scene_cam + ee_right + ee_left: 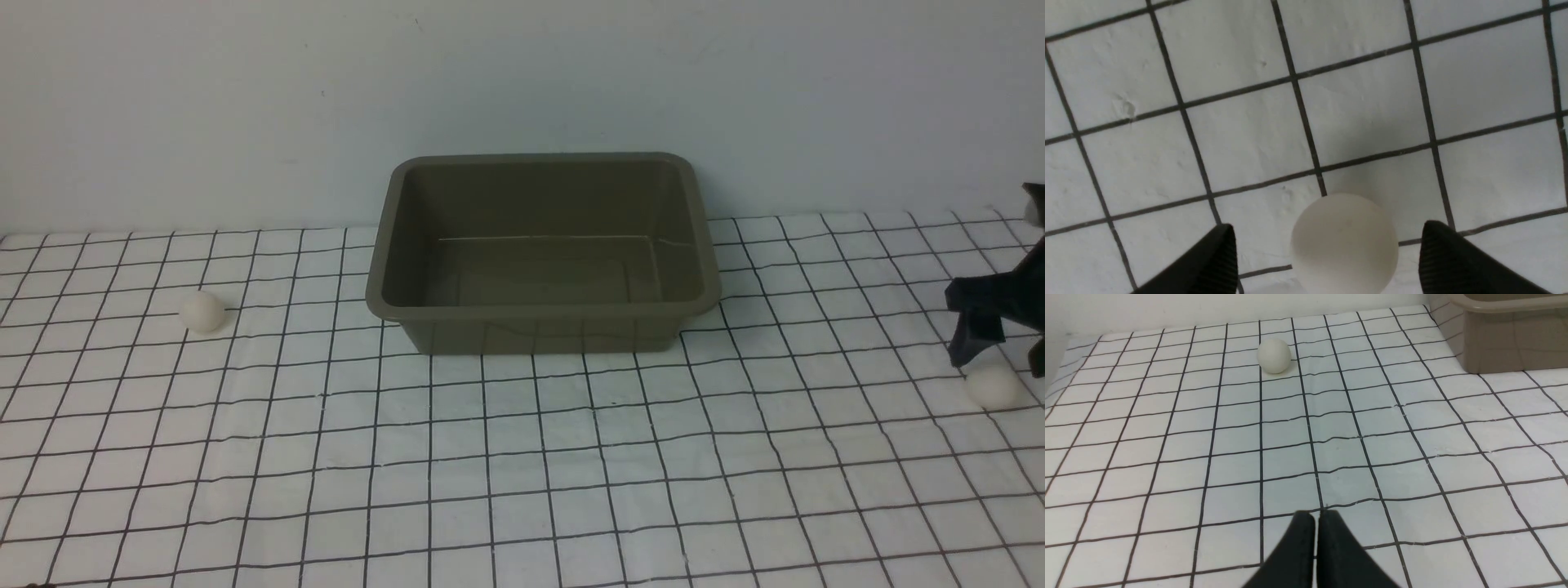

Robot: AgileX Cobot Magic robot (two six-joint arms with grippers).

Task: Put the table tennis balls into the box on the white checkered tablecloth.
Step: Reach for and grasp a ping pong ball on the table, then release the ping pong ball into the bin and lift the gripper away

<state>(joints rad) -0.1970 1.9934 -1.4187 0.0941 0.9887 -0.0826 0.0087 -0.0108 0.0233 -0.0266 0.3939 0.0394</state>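
Olive-brown box (539, 309), empty, far centre on white checkered tablecloth (522, 457). Neither ball inside yet: left ball (202, 311) lying well apart from left tool (1316, 516), pinched shut and empty; right ball (991, 385) between wide-spread jaws of right tool (1327, 230), not yet gripped.

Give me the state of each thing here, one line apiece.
Cloth: spread, slightly wrinkled.
Box: upright, empty.
Left claw: shut, empty.
Right claw: open, holding nothing.
Left ball: loose on the cloth, outside the box.
Right ball: on the cloth, between the right claw's jaws, ungripped.
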